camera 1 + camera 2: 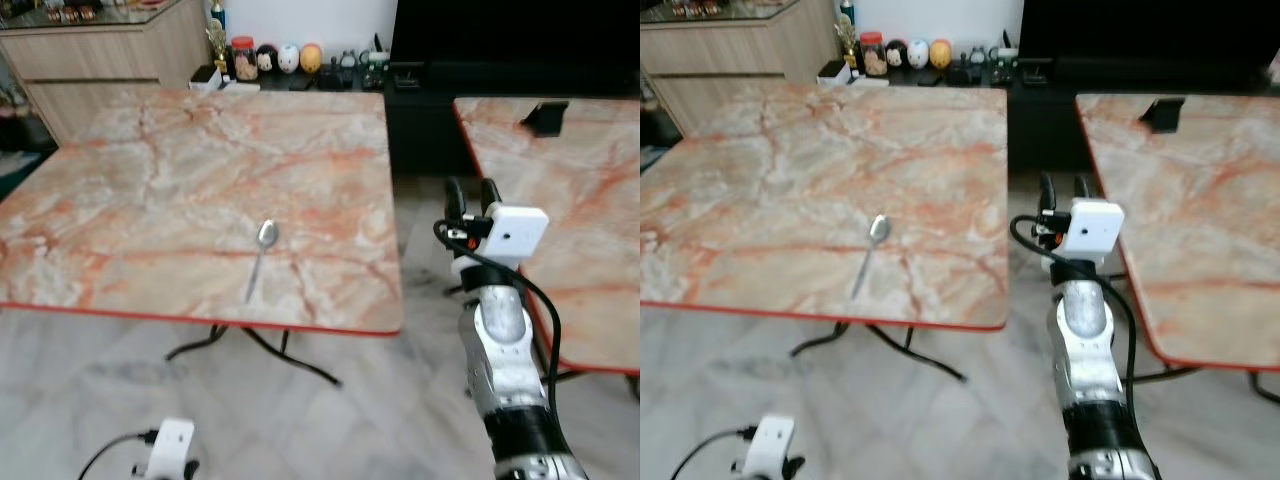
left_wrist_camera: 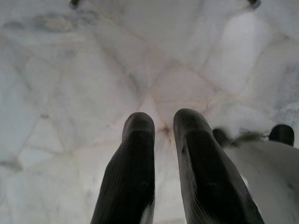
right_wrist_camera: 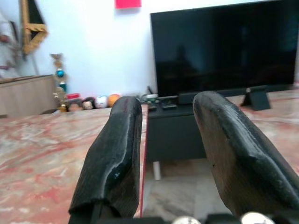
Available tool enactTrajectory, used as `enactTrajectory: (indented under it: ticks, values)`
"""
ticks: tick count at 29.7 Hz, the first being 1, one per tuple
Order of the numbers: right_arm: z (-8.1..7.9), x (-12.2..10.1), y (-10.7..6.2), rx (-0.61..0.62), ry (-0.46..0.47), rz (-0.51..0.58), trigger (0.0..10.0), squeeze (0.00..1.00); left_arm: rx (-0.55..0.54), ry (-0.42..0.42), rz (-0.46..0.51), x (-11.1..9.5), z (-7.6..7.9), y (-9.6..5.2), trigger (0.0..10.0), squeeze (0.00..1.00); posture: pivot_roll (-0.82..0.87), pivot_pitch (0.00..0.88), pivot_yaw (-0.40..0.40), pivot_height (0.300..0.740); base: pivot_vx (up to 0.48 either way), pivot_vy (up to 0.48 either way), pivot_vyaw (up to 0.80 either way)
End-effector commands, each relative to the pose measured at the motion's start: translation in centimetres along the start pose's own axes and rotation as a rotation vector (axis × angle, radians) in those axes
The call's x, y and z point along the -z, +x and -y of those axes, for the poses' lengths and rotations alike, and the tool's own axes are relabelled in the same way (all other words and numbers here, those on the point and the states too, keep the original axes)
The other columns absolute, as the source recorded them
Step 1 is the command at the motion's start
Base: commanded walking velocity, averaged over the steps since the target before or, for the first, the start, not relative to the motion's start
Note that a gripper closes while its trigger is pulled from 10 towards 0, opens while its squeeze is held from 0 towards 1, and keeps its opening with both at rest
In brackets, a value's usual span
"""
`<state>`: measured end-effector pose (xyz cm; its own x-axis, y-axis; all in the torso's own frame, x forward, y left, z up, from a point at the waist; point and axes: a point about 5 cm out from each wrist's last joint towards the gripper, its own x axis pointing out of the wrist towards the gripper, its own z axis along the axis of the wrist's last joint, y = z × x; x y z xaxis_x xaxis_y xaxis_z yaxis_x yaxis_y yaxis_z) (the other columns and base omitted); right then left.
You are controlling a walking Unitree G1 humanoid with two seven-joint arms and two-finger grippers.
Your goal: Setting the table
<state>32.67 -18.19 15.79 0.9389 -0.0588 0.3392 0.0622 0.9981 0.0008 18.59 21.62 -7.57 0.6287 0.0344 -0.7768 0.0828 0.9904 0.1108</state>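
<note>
A metal spoon (image 1: pixel 262 255) lies alone on the pink marble table (image 1: pixel 150 200), near its front edge, bowl pointing away from me. My right gripper (image 1: pixel 471 190) is raised in the gap between the two tables, to the right of the spoon and off the table's right edge. It is open with nothing between its fingers (image 3: pixel 117 149) and points toward the back of the room. My left gripper (image 2: pixel 163 126) hangs low at my left side over the floor, its fingers close together and empty.
A second marble table (image 1: pixel 570 210) stands at the right with a small black stand (image 1: pixel 545 117) on it. Behind are a dark TV (image 1: pixel 510 40), a low black console with figurines (image 1: pixel 290 58) and a wooden cabinet (image 1: pixel 100 50). Black table legs (image 1: pixel 260 345) curve across the floor.
</note>
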Motion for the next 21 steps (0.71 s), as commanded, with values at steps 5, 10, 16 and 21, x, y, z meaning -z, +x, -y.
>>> enactTrajectory:
  ticks: [5, 10, 16, 21]
  values:
    - [-0.77, -0.78, 0.56, -0.019, 0.018, 0.031, 10.0, 0.0, -0.01, 0.0, -0.006, 0.09, -0.46, -0.07, 10.0, 0.0, 0.06, 0.0, 0.019, 0.74, 0.0, 0.477, 0.0]
    - [-0.75, -0.63, 0.48, -0.018, 0.019, 0.023, 10.0, 0.0, -0.01, 0.001, -0.006, 0.14, -0.5, -0.09, 10.0, 0.0, 0.06, 0.0, 0.019, 0.74, 0.0, 0.477, 0.0]
    - [-0.67, -0.57, 0.49, -0.016, 0.02, 0.02, 10.0, 0.0, -0.01, 0.002, -0.006, 0.11, -0.48, -0.08, 10.0, 0.0, 0.06, 0.0, 0.02, 0.74, 0.0, 0.476, 0.0]
    - [-0.75, -0.48, 0.46, -0.015, 0.023, 0.014, 10.0, 0.0, -0.01, 0.003, -0.006, 0.1, -0.47, -0.07, 10.0, 0.0, 0.06, 0.0, 0.021, 0.74, 0.0, 0.476, 0.0]
